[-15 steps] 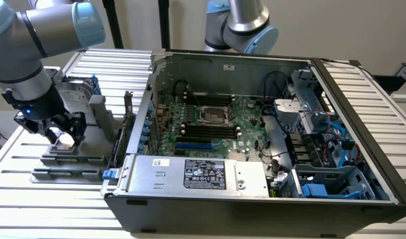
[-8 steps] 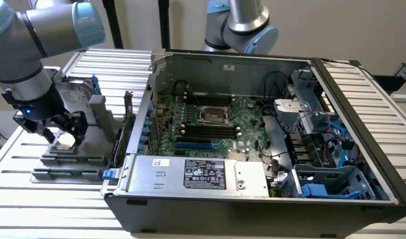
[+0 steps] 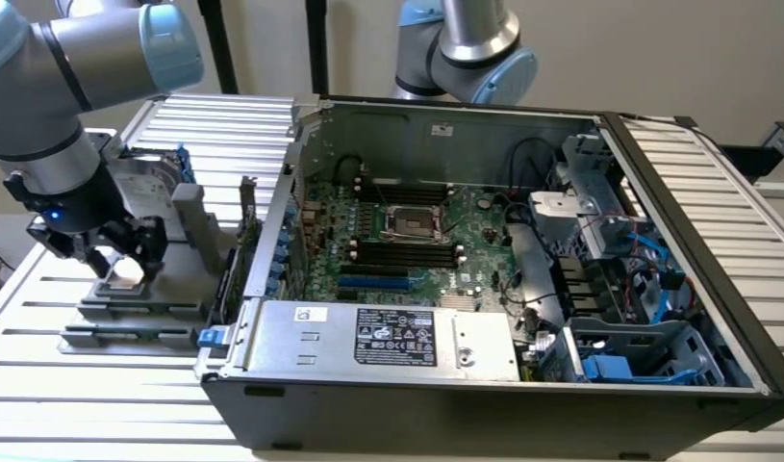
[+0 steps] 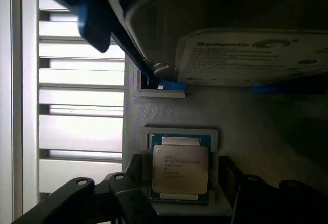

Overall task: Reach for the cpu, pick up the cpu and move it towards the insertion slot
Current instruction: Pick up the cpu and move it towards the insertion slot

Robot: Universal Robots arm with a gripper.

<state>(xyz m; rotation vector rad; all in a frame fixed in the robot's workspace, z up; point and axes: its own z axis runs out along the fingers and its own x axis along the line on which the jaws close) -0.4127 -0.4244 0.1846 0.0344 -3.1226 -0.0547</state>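
Indoors — slatted table (image 3: pixel 110 404), cpu (image 4: pixel 179 168), beige wall (image 3: pixel 699 48)

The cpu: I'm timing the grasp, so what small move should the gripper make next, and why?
Probably close the gripper: its open black fingers flank the small square silver-grey cpu, which lies flat in its grey holder, not yet gripped.

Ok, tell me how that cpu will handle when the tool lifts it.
The cpu is a thin flat plate with a metal lid, so it is probably rigid and light. Its smooth, thin edges might slip in the tool. Lying flat in the grey holder, it shouldn't roll.
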